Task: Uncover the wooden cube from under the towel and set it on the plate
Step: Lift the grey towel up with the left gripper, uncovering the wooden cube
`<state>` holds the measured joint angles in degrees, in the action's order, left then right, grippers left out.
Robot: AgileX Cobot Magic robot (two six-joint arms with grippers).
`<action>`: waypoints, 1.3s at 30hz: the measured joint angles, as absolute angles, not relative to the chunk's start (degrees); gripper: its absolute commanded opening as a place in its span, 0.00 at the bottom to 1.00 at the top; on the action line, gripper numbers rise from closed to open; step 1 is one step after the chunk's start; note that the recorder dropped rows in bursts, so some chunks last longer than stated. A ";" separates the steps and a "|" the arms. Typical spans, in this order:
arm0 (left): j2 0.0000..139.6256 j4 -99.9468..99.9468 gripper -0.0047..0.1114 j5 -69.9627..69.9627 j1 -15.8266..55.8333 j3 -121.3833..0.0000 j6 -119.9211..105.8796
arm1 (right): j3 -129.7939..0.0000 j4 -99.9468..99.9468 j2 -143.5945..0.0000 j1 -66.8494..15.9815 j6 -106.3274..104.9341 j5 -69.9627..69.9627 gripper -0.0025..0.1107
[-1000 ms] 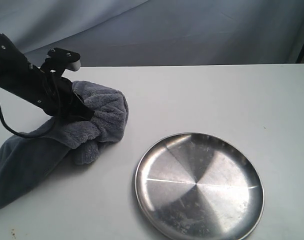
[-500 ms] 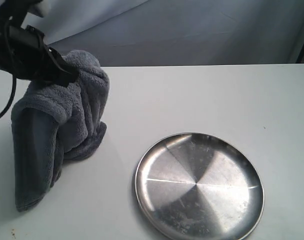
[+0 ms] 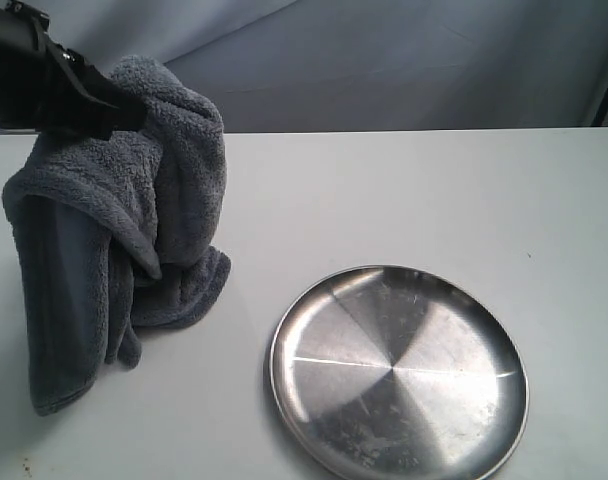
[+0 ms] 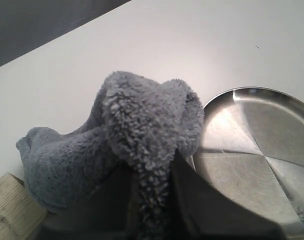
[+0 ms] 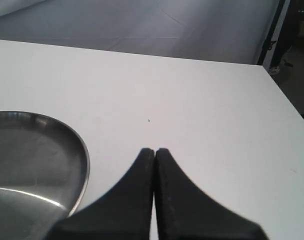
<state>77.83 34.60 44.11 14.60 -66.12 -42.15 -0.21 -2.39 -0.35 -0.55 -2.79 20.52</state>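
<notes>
My left gripper is shut on the dark grey towel and holds it up at the left of the table. The towel hangs in folds, and its lower end still rests on the table. In the left wrist view a fold of the towel is pinched in the left gripper, and a corner of the pale wooden cube shows beside the cloth. The exterior view does not show the cube. The shiny silver plate lies bare at the front right. My right gripper is shut and empty beside the plate.
The white table runs back to a grey cloth backdrop. In the right wrist view the table's right edge drops off to a dark floor. The plate lies close to the hanging towel.
My left gripper has risen up and to the left with the towel. The cloth went from a heap on the table to hanging. The plate has not moved.
</notes>
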 measured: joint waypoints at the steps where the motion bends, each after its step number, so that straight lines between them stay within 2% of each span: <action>1: 77.83 34.76 0.04 44.11 14.60 -66.12 -42.15 | -0.21 -2.39 -0.35 -0.55 -2.79 20.52 0.02; 6: 77.83 37.69 0.04 44.11 14.60 -66.12 -42.96 | -0.21 -2.39 -0.35 -0.55 -2.79 20.52 0.02; 22: 77.83 60.94 0.04 47.59 14.60 -66.12 -66.53 | -0.21 -2.39 -0.35 -0.55 -2.79 20.52 0.02; 28: 77.83 61.43 0.04 43.01 14.60 -66.12 -69.13 | -0.21 -2.39 -0.35 -0.55 -2.79 20.52 0.02; 33: 78.88 61.20 0.04 33.58 14.60 -66.12 -69.58 | -0.21 -2.39 -0.35 -0.55 -2.79 20.52 0.02; 37: 84.05 68.28 0.04 30.46 14.60 -66.12 -77.71 | -0.21 -2.39 -0.35 -0.55 -2.79 20.52 0.02; 39: 87.78 78.77 0.04 30.45 14.60 -66.12 -87.11 | -0.21 -2.39 -0.35 -0.55 -2.79 20.52 0.02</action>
